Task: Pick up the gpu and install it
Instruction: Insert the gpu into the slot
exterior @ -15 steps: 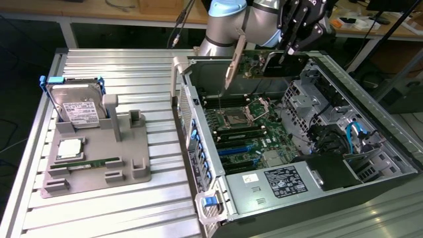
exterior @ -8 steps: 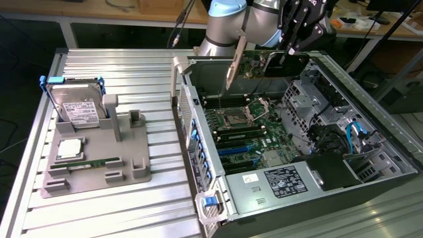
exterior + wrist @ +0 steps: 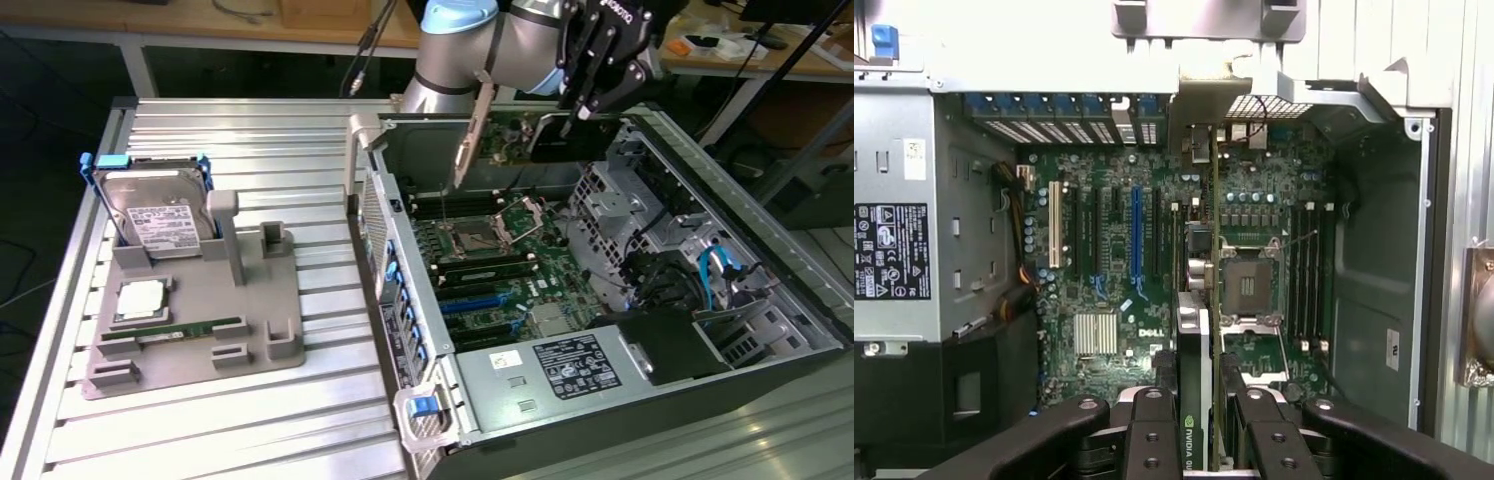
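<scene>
Two cameras: one high overview off the arm, one on the wrist looking along the tool.

Exterior view: set high and back, tilted down across the slatted table (image 3: 227, 420), with the open computer case (image 3: 787, 300) on the exterior view's right and the gripper (image 3: 587, 105) over the case's far end. Wrist view: close in, facing straight down past the gripper (image 3: 1204, 420) into the case, so the gpu (image 3: 1192, 380) reads edge-on. Shared ground is the case interior: motherboard (image 3: 494, 270) (image 3: 1114, 270), CPU socket (image 3: 477, 238) (image 3: 1247, 280), labelled power supply (image 3: 574, 365) (image 3: 894, 250).
</scene>
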Available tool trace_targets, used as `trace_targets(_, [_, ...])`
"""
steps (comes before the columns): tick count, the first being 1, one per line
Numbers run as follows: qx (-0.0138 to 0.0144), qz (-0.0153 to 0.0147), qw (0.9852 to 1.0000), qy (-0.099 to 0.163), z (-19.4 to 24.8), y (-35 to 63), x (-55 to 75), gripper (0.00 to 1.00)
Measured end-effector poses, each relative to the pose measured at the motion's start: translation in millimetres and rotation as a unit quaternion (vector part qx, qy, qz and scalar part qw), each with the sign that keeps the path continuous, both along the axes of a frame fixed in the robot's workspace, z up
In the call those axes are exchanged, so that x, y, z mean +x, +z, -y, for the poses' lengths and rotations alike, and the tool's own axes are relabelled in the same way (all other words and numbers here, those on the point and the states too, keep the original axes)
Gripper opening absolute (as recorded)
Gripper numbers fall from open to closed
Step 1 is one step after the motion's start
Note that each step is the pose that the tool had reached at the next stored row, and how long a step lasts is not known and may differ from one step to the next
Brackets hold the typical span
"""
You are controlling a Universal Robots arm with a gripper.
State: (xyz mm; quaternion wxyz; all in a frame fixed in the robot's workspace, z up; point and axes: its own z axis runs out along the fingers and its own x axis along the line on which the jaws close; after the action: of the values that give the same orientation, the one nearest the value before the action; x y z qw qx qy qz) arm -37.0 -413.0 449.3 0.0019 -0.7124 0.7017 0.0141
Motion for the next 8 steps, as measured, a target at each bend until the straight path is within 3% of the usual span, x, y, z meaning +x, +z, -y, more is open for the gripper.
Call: trace_targets(8, [0.0, 0.0, 1.0, 0.0, 0.0, -15.0, 0.0, 0.27])
